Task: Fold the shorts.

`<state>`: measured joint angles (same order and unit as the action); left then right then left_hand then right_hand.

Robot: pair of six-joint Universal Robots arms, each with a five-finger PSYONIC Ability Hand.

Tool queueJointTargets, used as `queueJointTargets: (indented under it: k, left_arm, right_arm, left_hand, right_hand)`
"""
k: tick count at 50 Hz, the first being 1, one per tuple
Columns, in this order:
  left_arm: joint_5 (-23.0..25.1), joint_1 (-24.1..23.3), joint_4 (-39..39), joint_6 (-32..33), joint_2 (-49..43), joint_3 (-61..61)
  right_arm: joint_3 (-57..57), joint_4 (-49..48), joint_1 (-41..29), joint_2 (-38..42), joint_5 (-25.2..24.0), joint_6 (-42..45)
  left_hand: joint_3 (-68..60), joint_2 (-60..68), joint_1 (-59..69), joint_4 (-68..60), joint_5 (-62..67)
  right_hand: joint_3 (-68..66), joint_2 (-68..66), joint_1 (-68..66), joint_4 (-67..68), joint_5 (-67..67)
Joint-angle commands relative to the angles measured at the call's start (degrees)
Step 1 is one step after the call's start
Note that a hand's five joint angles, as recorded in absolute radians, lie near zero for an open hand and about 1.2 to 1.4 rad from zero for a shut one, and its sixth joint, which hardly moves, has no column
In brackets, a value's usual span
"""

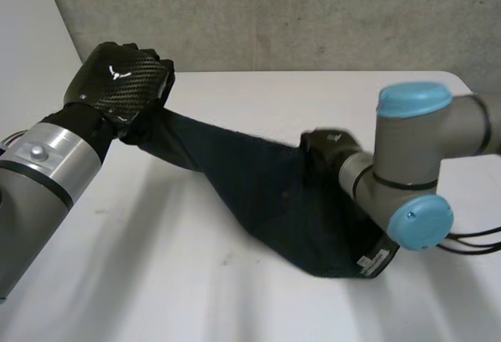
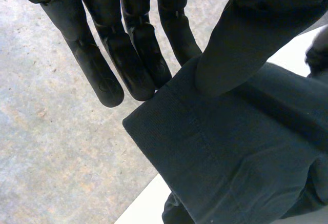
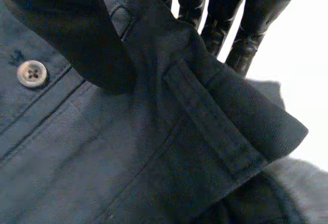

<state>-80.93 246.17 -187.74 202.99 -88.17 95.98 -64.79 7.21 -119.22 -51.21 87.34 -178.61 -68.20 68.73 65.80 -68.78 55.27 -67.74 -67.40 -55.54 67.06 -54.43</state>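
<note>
1. one pair of dark navy cotton shorts (image 1: 266,193) lay on the white table (image 1: 156,279). its bulk was bunched toward the table's right edge, and one leg was pulled out in a taut band toward the far left corner.
2. the black left hand (image 1: 117,80) was near that far left corner, clamped on the leg's hem. in the left wrist view its straight fingers (image 2: 128,55) lay behind the hem's edge and its thumb (image 2: 241,44) pressed on the cloth's front.
3. the black right hand (image 1: 325,150) was toward the right end of the shorts, clamped on the waistband. in the right wrist view its thumb (image 3: 87,44) pressed on the near face of the band and its fingers (image 3: 246,34) ran behind the raised fold.
4. one pale round four-hole button (image 3: 32,74) sat at a pocket slit just beside that thumb.
5. one belt loop (image 3: 215,121) crossed the raised band near the fingers.
6. one small white label (image 1: 374,262) showed at the end of the shorts nearest the right edge, just below the grey right arm (image 1: 415,146).
</note>
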Motion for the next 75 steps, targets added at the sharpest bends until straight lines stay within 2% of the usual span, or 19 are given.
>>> queueJointTargets:
  k: [1, 3, 8, 12, 18, 27, 33, 37, 40, 49, 50, 53, 57, 58, 65, 67, 70, 75]
  left_arm:
    - [-0.20, 1.51, 0.44, 0.21, 0.02, -0.01]
    - [-0.02, 2.73, 1.05, 0.22, 0.98, -0.18]
    - [0.16, 5.55, 3.78, 0.13, 5.98, -0.62]
    - [0.07, 7.57, 5.45, -0.40, 11.08, -4.22]
    - [-0.20, 7.48, 6.51, -2.85, 16.97, -10.90]
    - [-0.63, 8.01, 9.32, -9.71, 20.06, -19.16]
    - [-0.63, 8.10, 9.41, -10.07, 18.92, -19.96]
    - [-0.63, 8.01, 9.32, -9.98, 15.76, -18.82]
    - [-0.20, 8.19, 9.32, -9.89, 10.05, -18.29]
    - [-0.72, 8.10, 8.97, -9.28, -12.70, -22.93]
    - [-0.90, 8.01, 9.23, -9.19, -17.51, -25.82]
    - [-1.77, 7.40, 9.32, -9.19, -23.26, -29.88]
    - [-4.32, 6.61, 8.79, -9.19, -29.68, -35.68]
    - [-5.28, 6.69, 8.10, -9.28, -31.87, -38.56]
    - [-11.26, 5.11, 0.81, -9.28, -36.46, -55.53]
    - [-13.11, 4.50, -2.01, -9.54, -36.11, -59.85]
    - [-14.52, 3.27, -7.44, -9.89, -33.93, -61.53]
    - [-14.70, 1.60, -12.74, -9.98, -27.23, -56.88]
  right_arm:
    - [-4.11, 0.87, 0.65, -14.34, 4.25, 16.94]
    - [-5.87, 2.62, 0.65, -18.03, 4.86, 27.64]
    - [-5.53, 7.55, 0.22, -25.24, 5.56, 39.73]
    - [-1.49, 8.52, 0.04, -32.80, 6.18, 40.09]
    - [5.10, 8.52, 0.04, -39.83, 5.74, 39.57]
    - [8.27, 8.70, -0.14, -41.60, 5.48, 37.54]
    - [7.31, 8.70, -0.14, -41.51, 5.56, 36.76]
    - [5.64, 9.05, -0.23, -40.55, 5.39, 36.32]
    - [3.71, 8.96, -0.23, -36.87, 5.13, 35.52]
    - [4.31, 6.33, -0.14, -18.86, 5.04, 33.42]
    - [5.36, 4.41, -0.14, -15.53, 5.12, 32.89]
    - [6.43, 0.71, -0.22, -11.47, 5.13, 32.36]
    - [6.96, -8.24, -0.05, -6.89, 5.13, 32.10]
    - [7.22, -13.40, -0.05, -5.84, 5.13, 32.01]
    - [13.44, -40.29, -0.05, -4.42, 7.49, 33.32]
    - [15.38, -44.72, -0.05, -4.69, 8.11, 33.50]
    - [18.37, -47.64, -0.05, -6.26, 8.55, 33.41]
    - [18.91, -44.49, -0.22, -7.59, 8.38, 33.32]
  left_hand:
    - [-11.80, 11.27, 14.20, -11.22, 14.73]
    - [-11.80, 11.27, 14.20, -11.22, 14.73]
    - [-11.80, 11.27, 14.20, -11.22, 14.73]
    - [-11.80, 11.27, 14.20, -11.22, 14.73]
    - [-11.80, 11.27, 14.20, -11.22, 14.73]
    - [-11.80, 11.27, 14.20, -11.22, 14.73]
    - [-11.80, 11.27, 14.20, -11.22, 14.73]
    - [-11.80, 11.27, 14.20, -11.22, 14.73]
    - [-11.80, 11.27, 14.20, -11.22, 14.73]
    - [-11.80, 11.27, 14.20, -11.22, 14.73]
    - [-11.80, 11.27, 14.20, -11.22, 14.73]
    - [-11.80, 11.27, 14.20, -11.22, 14.73]
    - [-11.80, 11.27, 14.20, -11.22, 14.73]
    - [-11.80, 11.27, 14.20, -11.22, 14.73]
    - [-11.80, 11.27, 14.20, -11.22, 14.73]
    - [-11.80, 11.27, 14.20, -11.22, 14.73]
    - [-11.80, 11.27, 14.20, -11.22, 14.73]
    - [-11.80, 11.27, 14.20, -11.22, 14.73]
  right_hand:
    - [-12.26, -12.60, -24.46, 12.94, -15.57]
    - [-12.26, -12.60, -24.46, 12.94, -15.57]
    - [-12.26, -12.60, -24.46, 12.94, -15.57]
    - [-12.26, -12.60, -24.46, 12.94, -15.57]
    - [-12.26, -12.60, -24.46, 12.94, -15.57]
    - [-12.26, -12.60, -24.46, 12.94, -15.57]
    - [-12.26, -12.60, -24.46, 12.94, -15.57]
    - [-12.26, -12.60, -24.46, 12.94, -15.57]
    - [-12.26, -12.60, -24.46, 12.94, -15.57]
    - [-12.26, -12.60, -24.46, 12.94, -15.57]
    - [-12.26, -12.60, -24.46, 12.94, -15.57]
    - [-12.26, -12.60, -24.46, 12.94, -15.57]
    - [-12.26, -12.60, -24.46, 12.94, -15.57]
    - [-12.26, -12.60, -24.46, 12.94, -15.57]
    - [-12.26, -12.60, -24.46, 12.94, -15.57]
    - [-12.26, -12.60, -24.46, 12.94, -15.57]
    - [-12.26, -12.60, -24.46, 12.94, -15.57]
    - [-12.26, -12.60, -24.46, 12.94, -15.57]
